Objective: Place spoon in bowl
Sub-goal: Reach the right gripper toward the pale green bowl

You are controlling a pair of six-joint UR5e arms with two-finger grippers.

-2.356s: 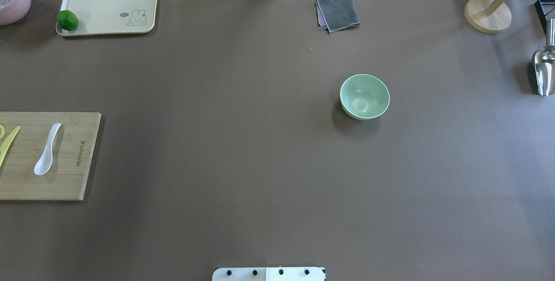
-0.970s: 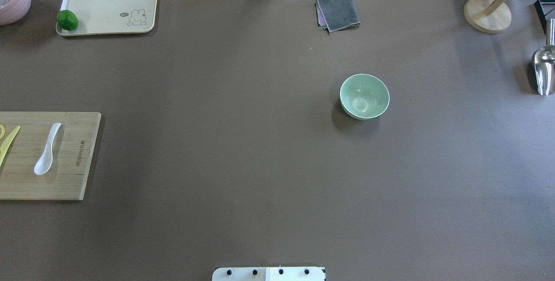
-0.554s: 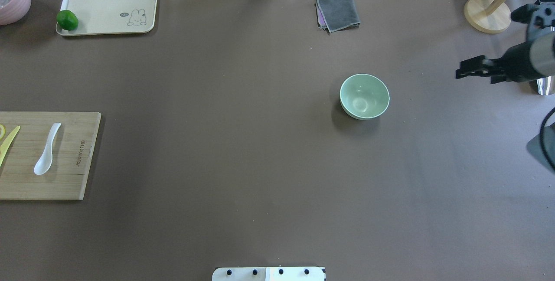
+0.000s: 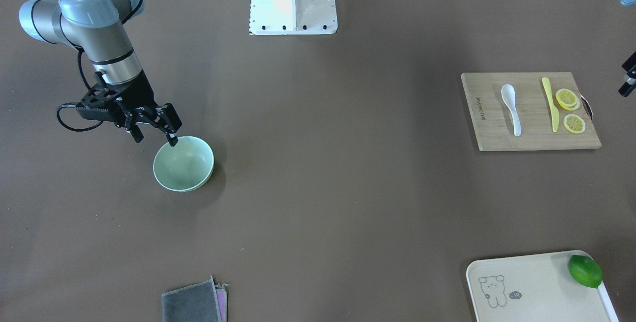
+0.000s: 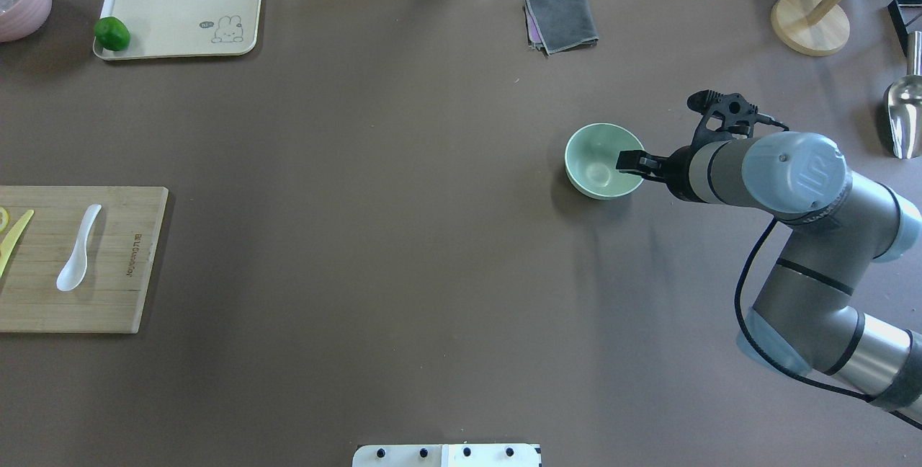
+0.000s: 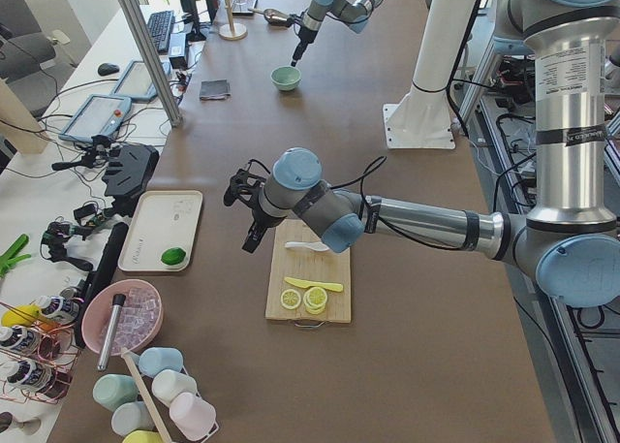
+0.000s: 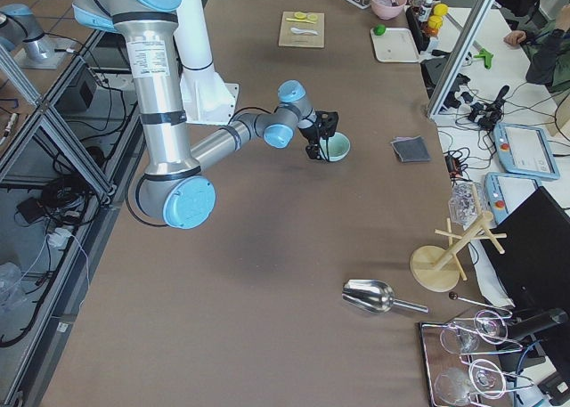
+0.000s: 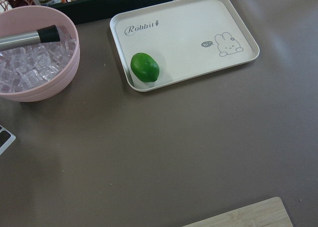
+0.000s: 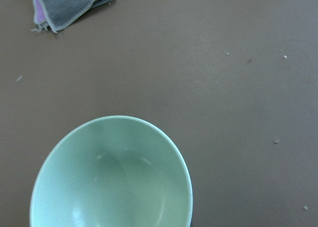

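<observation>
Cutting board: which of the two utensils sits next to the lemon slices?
The slim yellow knife. It lies between the lemon slices and the white spoon, which sits on the other half of the cutting board, away from the slices.

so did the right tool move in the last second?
Yes. In the overhead view the right tool went left, from near the wooden stand to the right rim of the bowl.
</observation>
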